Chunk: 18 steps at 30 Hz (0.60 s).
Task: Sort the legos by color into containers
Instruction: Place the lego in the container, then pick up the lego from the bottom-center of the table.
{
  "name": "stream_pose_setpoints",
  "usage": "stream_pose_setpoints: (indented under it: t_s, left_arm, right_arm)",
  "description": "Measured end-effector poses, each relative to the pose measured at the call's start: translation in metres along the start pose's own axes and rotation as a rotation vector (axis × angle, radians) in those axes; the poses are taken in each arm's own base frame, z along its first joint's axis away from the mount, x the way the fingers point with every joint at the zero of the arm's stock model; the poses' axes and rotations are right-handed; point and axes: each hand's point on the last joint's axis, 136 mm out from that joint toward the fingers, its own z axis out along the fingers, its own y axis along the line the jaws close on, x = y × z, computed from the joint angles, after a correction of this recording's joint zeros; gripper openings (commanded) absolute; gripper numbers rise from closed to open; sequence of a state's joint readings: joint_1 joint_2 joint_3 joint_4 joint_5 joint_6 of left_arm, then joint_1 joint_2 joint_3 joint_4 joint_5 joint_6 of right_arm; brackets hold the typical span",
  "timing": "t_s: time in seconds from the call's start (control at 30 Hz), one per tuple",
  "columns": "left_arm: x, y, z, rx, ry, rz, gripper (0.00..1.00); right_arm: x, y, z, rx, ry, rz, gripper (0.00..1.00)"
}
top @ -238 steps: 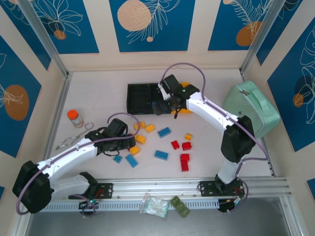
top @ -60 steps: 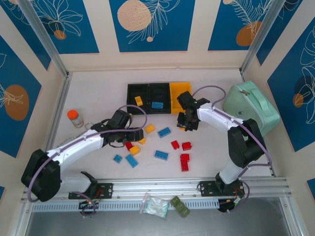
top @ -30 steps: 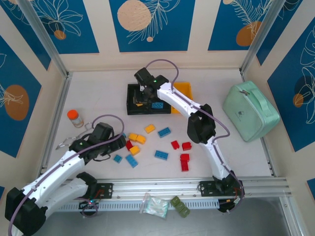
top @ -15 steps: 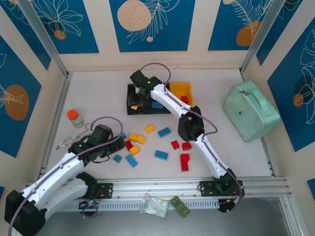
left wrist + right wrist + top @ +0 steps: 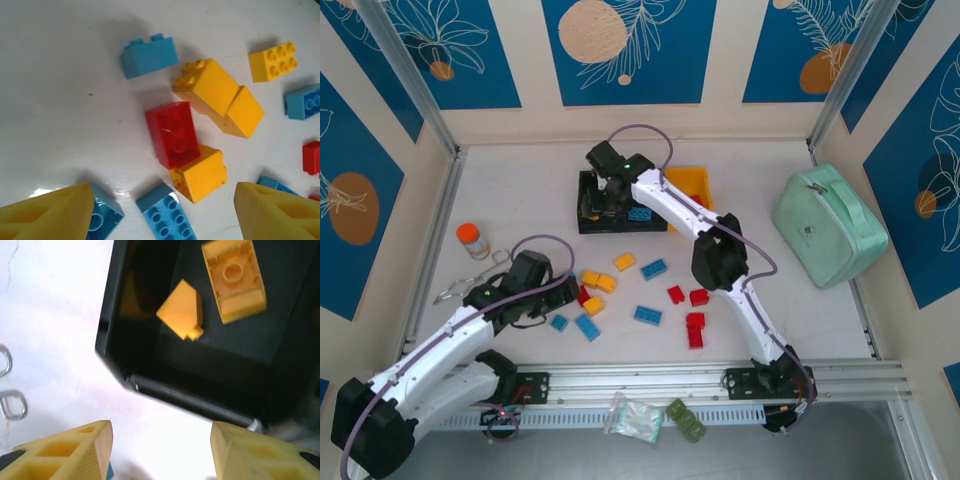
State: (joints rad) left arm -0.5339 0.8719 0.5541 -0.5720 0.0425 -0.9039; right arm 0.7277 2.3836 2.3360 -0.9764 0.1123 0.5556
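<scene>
Target (judged): red lego [image 5: 172, 134], found toward the tabletop's near edge | bearing: lies just ahead of left gripper [image 5: 162, 194], long axis running away from it | left gripper: spread, empty, nearer | right gripper [image 5: 161, 427]: spread, empty, held over black bin [image 5: 107, 340] at far edge

Blue leaf-print wall panels [image 5: 670, 60] — white tabletop [image 5: 520, 190], seemingly evenly lit.
</scene>
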Motion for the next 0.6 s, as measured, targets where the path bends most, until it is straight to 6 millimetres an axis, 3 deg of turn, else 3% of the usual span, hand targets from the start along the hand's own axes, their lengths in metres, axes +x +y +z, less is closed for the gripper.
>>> stream_pose_setpoints:
  t_s: [0.17, 0.3, 0.6]
  left_arm:
    - [0.005, -0.02, 0.008, 0.086, 0.055, 0.052, 0.72]
    - [0.01, -0.035, 0.011, 0.151, 0.105, 0.094, 0.72]
    - [0.028, -0.069, 0.013, 0.279, 0.199, 0.207, 0.72]
  right_arm:
    - [0.015, -0.002, -0.05, -0.002, -0.045, -0.018, 0.55]
    - [0.039, -0.016, -0.08, 0.01, -0.062, -0.017, 0.59]
    - [0.12, -0.089, -0.098, 0.119, 0.026, 0.054, 0.64]
